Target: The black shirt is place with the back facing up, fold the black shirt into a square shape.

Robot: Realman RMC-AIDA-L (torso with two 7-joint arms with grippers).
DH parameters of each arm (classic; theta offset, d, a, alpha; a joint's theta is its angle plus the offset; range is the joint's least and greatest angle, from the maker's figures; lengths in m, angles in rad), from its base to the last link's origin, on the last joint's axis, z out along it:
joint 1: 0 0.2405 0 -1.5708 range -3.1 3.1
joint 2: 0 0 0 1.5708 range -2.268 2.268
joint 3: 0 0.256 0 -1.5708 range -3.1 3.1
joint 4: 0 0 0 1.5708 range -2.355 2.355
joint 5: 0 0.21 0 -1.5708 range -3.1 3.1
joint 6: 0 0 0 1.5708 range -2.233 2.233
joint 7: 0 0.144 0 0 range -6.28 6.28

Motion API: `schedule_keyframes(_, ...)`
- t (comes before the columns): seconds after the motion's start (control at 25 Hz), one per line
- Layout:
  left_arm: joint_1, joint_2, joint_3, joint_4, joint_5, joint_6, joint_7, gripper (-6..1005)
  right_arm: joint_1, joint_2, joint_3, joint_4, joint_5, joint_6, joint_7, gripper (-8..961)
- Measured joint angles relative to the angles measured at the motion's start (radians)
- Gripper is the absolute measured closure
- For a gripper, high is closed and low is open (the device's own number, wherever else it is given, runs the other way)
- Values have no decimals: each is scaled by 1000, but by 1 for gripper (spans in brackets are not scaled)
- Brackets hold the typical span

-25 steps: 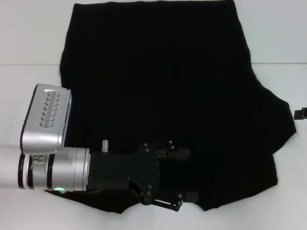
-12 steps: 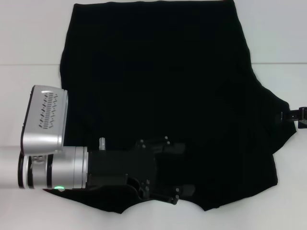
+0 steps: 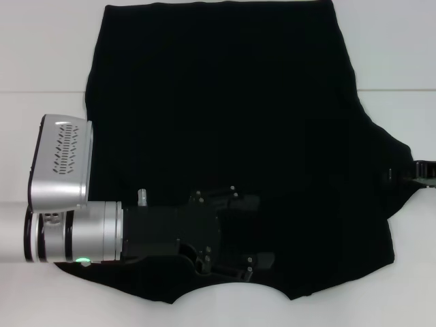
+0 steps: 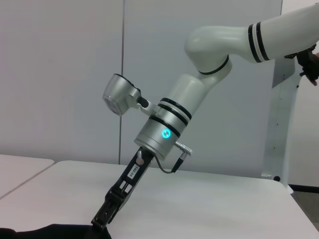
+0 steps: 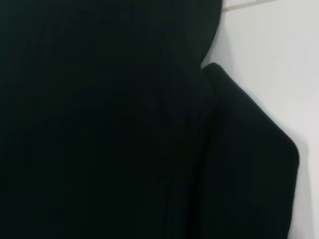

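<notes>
The black shirt (image 3: 225,116) lies spread flat on the white table (image 3: 41,54), its curved neckline at the near edge. My left gripper (image 3: 253,230) reaches in from the left and hovers low over the near part of the shirt, its fingers spread open with nothing between them. My right gripper (image 3: 421,170) sits at the far right, at the tip of the shirt's right sleeve. In the left wrist view the right gripper (image 4: 102,221) points down onto the shirt's edge (image 4: 50,232). The right wrist view is filled by the shirt's fabric (image 5: 99,124).
Bare white table (image 5: 279,59) surrounds the shirt on the left, right and near sides. A seam between tabletops runs across in the upper part of the head view. A white post (image 4: 281,124) stands beyond the table's far side in the left wrist view.
My left arm has drawn slightly back to the left and farther up the shirt. My right gripper has come in from the right edge onto the sleeve tip.
</notes>
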Motion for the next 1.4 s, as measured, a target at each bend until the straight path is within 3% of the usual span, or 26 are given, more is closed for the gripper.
schedule_keyframes(0.24, 1, 0, -1, 5, 0, -1, -8, 74, 4, 19, -37, -7, 0, 46, 0, 218)
schedule_keyframes(0.56, 4, 1, -5, 9, -3, 0, -20, 76, 4, 19, -38, -11, 0, 46, -1, 387)
schedule_keyframes(1.08, 7, -1, -17, 4, -6, 1, -20, 79, -51, 18, -26, -54, 13, 59, -10, 938)
schedule_keyframes(1.4, 8, -2, -17, 2, -6, 9, -21, 81, -88, 11, -3, -75, 14, 40, -12, 938)
